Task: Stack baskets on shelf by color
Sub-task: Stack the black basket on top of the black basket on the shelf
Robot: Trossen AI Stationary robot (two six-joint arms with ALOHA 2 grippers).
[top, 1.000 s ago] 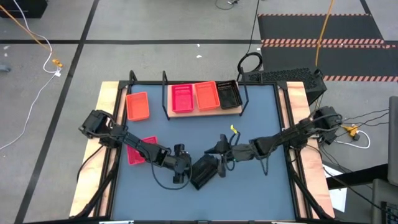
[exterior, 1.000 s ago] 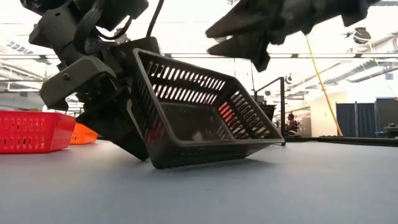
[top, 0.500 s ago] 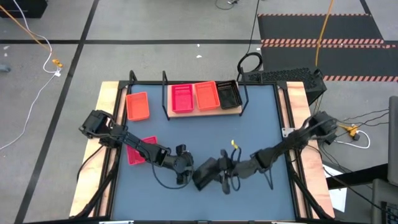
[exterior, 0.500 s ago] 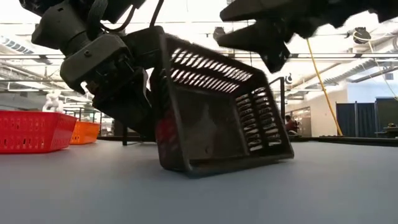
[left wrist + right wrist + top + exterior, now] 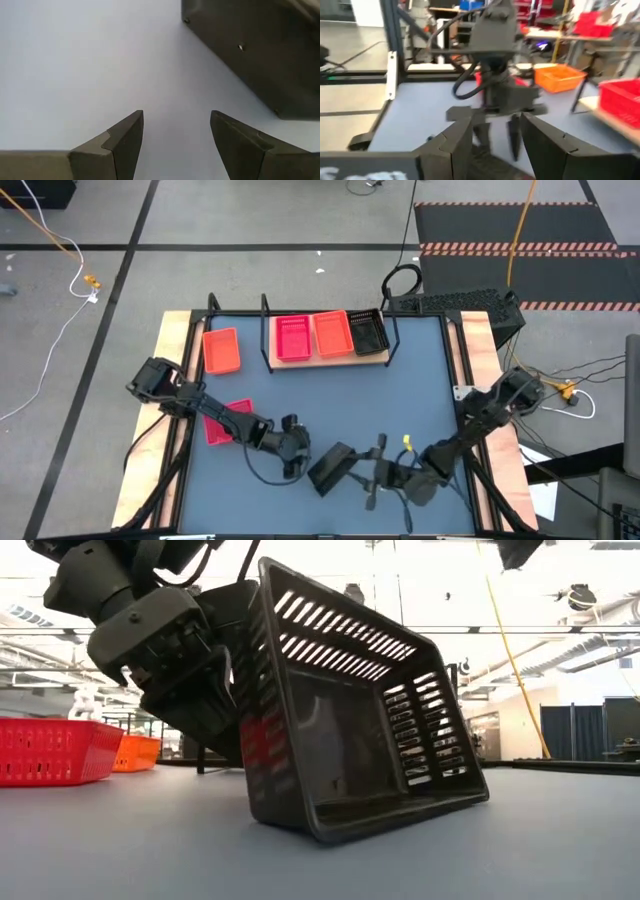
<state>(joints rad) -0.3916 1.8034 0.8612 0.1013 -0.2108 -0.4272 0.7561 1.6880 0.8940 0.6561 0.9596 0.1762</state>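
Observation:
A black basket stands tipped up near the table's near edge. In the low view the black basket rests on its lower long edge, open side toward the near edge. My left gripper is just left of it, open and pointing down. In the left wrist view only bare table lies between the fingers of the left gripper. My right gripper is open and level, just right of the basket. The shelf holds a pinkish-red, an orange and a black basket. My left gripper stands behind the black basket's underside; whether its body touches the basket I cannot tell, and its fingers hold nothing. My right gripper is higher than the basket and clear of it, with no wall between its open fingers.
An orange basket sits on the table left of the shelf. A pinkish-red basket lies partly under my left arm; both show far left in the low view. The shelf's black wire frame rises at the far edge.
My right gripper has moved toward the table's near edge and right, passing out of the low view. The black basket has tipped up from a low slant to nearly on its side, still resting on its lower long edge.

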